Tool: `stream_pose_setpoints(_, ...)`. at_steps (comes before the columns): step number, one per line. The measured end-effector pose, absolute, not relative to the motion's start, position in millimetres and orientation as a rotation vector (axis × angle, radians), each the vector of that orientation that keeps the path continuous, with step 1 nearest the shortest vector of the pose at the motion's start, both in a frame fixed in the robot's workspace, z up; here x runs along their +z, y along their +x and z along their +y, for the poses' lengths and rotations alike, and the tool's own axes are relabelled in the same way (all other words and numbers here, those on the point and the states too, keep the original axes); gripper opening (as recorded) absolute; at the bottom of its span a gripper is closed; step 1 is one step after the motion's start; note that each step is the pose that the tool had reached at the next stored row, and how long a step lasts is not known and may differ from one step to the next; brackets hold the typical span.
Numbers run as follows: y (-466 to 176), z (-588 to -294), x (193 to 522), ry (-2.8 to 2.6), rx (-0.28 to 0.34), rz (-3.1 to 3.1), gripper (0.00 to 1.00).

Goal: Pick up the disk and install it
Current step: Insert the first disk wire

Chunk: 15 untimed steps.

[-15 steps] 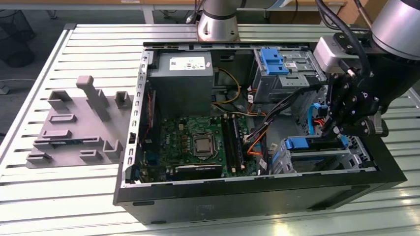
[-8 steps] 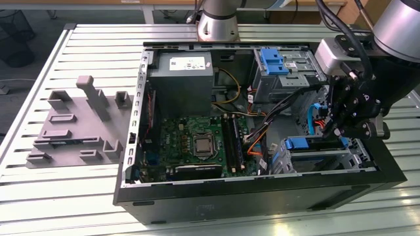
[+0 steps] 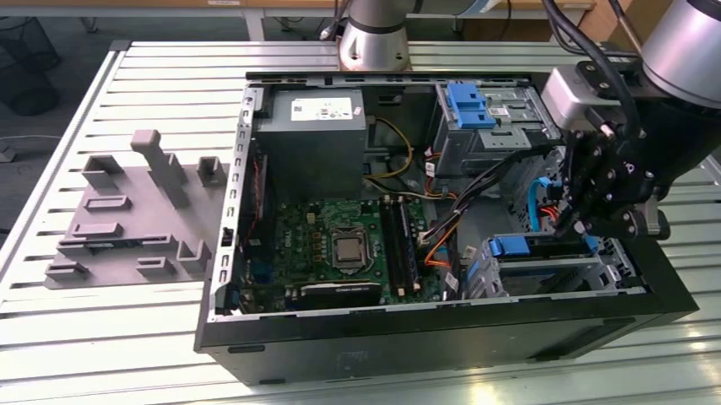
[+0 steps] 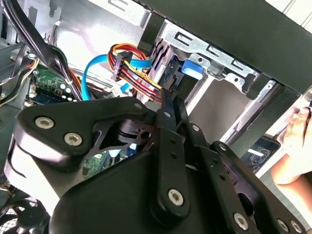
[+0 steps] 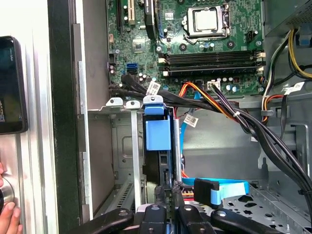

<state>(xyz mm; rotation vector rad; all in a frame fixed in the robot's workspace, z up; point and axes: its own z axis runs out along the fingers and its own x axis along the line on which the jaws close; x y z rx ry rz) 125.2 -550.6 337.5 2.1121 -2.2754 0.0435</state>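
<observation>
Inside the open computer case (image 3: 631, 308), at the corner nearest the exterior view's right, the black gripper (image 3: 588, 221) reaches down over the lower drive cage (image 3: 552, 270). Its fingers (image 5: 168, 197) are pressed close together; they appear to be pinching the rear edge of the disk (image 5: 158, 131), though the contact itself is hidden behind the linkage.

The disk stands on edge in a slot of that cage. What shows of it in the first wrist view is its bright blue carrier handle, with a dark body below it running down towards the fingertips. In the exterior view the same blue handle (image 3: 509, 246) sits at the top of the cage, just beside the gripper. In the second wrist view the blue part (image 4: 192, 68) lies under the cage's perforated metal rail (image 4: 204, 48), beyond the narrow finger tips (image 4: 170, 105).

A flat blue data cable (image 5: 229, 187) and a bundle of red, orange and yellow power wires (image 4: 139, 80) lie just beside the gripper, on the side of the cage facing the other drive bay. The green motherboard (image 3: 338, 245) fills the case floor beyond them, and black cables (image 5: 243, 122) cross between board and cage.

Outside the case wall nearest the cage, a person's hand (image 4: 295, 146) rests on the slatted table (image 3: 113, 337) next to a dark phone (image 5: 12, 83).
</observation>
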Motion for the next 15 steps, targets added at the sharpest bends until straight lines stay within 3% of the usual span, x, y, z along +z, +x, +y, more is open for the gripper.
stream_pose_setpoints(15,128.8,-548.8,335.1,2.118,0.041,-2.268,0.16)
